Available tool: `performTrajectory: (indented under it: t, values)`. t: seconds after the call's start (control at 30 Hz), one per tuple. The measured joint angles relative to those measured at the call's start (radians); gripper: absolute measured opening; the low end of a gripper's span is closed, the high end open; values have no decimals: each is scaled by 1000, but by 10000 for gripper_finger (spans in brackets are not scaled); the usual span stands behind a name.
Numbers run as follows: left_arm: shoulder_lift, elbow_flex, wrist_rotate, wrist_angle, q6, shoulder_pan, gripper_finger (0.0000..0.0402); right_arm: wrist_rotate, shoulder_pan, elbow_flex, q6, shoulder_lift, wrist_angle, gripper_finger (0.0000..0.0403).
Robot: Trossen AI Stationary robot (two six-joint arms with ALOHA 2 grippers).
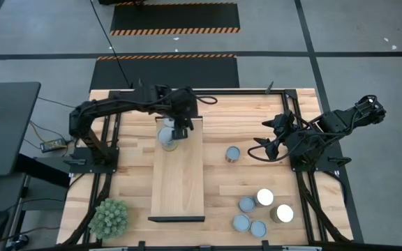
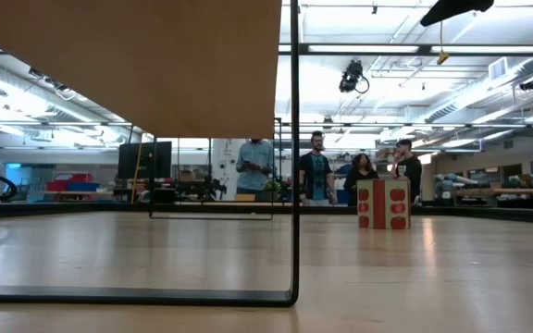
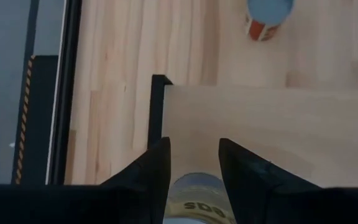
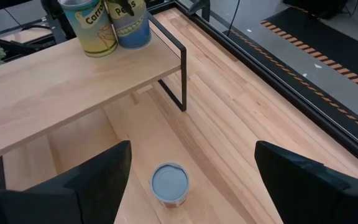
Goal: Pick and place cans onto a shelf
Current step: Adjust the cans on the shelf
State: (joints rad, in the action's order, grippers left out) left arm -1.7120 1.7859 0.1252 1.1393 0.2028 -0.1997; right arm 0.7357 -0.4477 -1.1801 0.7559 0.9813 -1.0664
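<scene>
By the left gripper's (image 3: 192, 163) dark fingers (image 3: 153, 171) sits a can (image 3: 196, 198), not gripped, standing on the far end of the shelf (image 1: 180, 181). Second can (image 4: 132, 22) stands touching it there. Right gripper (image 4: 188, 180) hovers over the counter (image 1: 218, 185) right of the shelf, fingers spread wide, off to the right of a lone can (image 1: 233, 154) with a blue-grey top. Five more cans (image 1: 260, 213) cluster at the counter's near right corner, two tops shining white. Spiky green plant (image 1: 109, 217) at near left corner. People stand in the room beyond.
</scene>
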Motion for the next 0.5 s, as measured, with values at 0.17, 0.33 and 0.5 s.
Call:
performTrajectory:
  t: [0.17, 0.33, 0.5]
  values:
    - [-6, 0, 30, 27, 3, 1, 142, 0, 0, 0, 0, 0, 1, 348]
    - [-5, 0, 39, 80, 3, -5, 142, 1, 0, 0, 0, 0, 2, 348]
    - [-5, 0, 39, 98, 3, -6, 142, 1, 0, 0, 0, 0, 2, 348]
